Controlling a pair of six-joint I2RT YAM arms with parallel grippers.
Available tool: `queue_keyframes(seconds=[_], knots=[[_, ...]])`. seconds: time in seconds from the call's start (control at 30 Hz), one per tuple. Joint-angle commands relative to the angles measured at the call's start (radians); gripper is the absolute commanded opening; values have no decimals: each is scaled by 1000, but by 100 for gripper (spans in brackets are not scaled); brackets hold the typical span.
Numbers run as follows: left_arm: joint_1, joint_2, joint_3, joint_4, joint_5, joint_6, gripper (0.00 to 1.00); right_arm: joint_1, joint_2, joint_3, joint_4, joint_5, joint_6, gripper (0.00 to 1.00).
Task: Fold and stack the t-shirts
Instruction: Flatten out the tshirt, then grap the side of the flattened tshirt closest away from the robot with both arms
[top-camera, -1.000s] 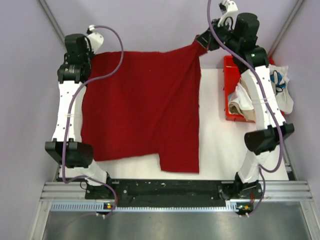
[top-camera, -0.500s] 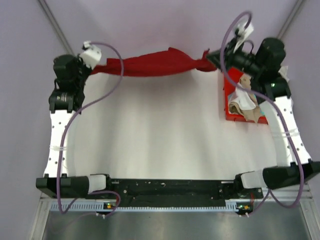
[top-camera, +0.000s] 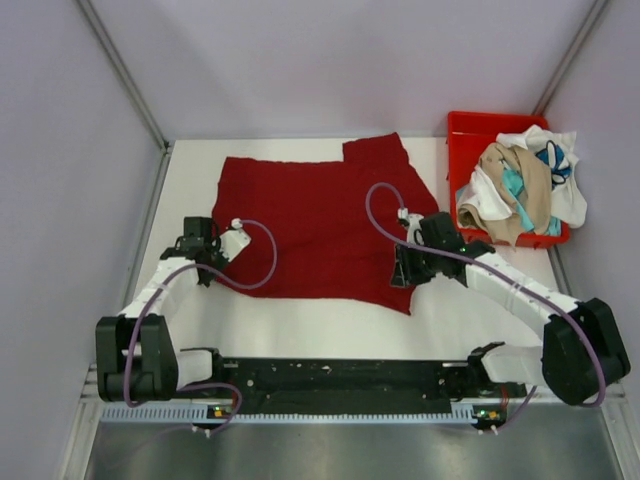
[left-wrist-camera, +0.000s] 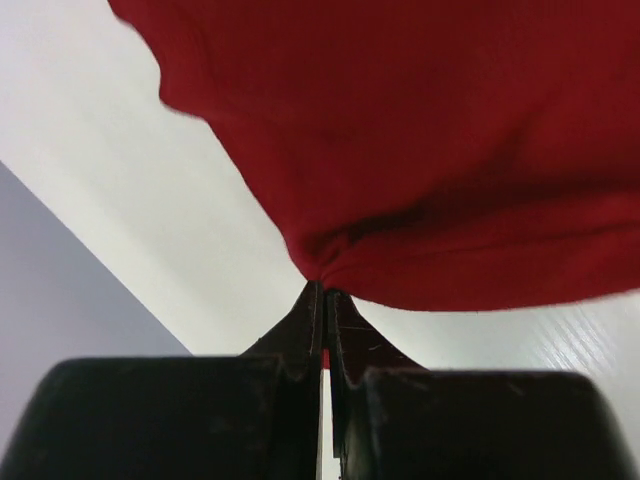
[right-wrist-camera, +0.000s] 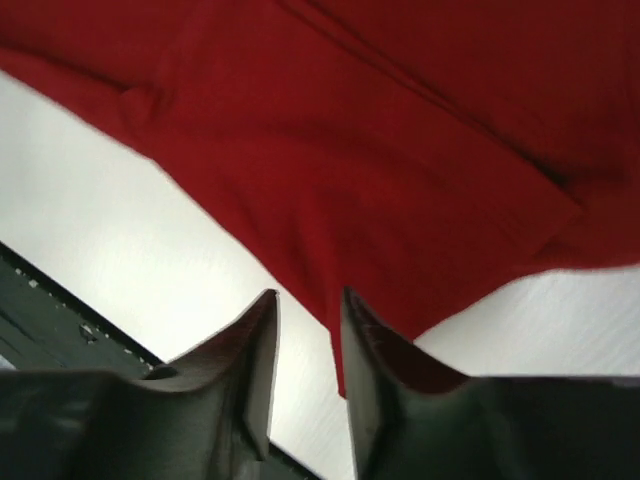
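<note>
A dark red t-shirt (top-camera: 315, 220) lies spread on the white table (top-camera: 480, 300), one sleeve toward the far edge. My left gripper (top-camera: 225, 255) is at the shirt's near left edge. In the left wrist view, the gripper (left-wrist-camera: 322, 290) is shut on a pinch of the red cloth (left-wrist-camera: 450, 150). My right gripper (top-camera: 400, 278) sits at the shirt's near right corner. In the right wrist view, that gripper (right-wrist-camera: 308, 305) is open, a narrow gap between its jaws, and the red hem (right-wrist-camera: 400, 150) runs loose between them. More t-shirts (top-camera: 520, 190), white, beige and teal, are heaped in the bin.
A bright red plastic bin (top-camera: 458, 135) stands at the back right of the table, the heaped shirts spilling over its right rim. Grey walls close in the sides and the back. A black rail (top-camera: 340, 375) runs along the near edge.
Both arms have swung the red shirt from hanging stretched at the back down onto the table and drawn it toward the near side. The right gripper has opened off the cloth.
</note>
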Motion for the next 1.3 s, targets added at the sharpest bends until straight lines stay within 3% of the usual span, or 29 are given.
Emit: queue_keyframes(seconds=[0.0, 0.13, 0.23, 0.4, 0.7, 0.93, 1.27], knots=[[5, -41, -28, 38, -12, 14, 0, 2, -147, -88, -90, 160, 287, 41], [5, -139, -56, -40, 26, 20, 0, -1, -337, -71, -115, 391, 309, 61], [5, -176, -60, -100, 45, 17, 0, -15, -286, -42, -101, 458, 278, 61], [7, -198, -73, -108, 71, 15, 0, -47, -116, -73, -36, 402, 303, 48], [7, -181, -39, -119, 104, -14, 0, -55, -37, -172, 127, 240, 373, 36], [5, -183, -27, -142, 92, -48, 0, -73, -60, -203, 139, 231, 380, 0], [5, -190, 80, -270, 78, -89, 0, -78, -275, -117, -32, 259, 311, 0]])
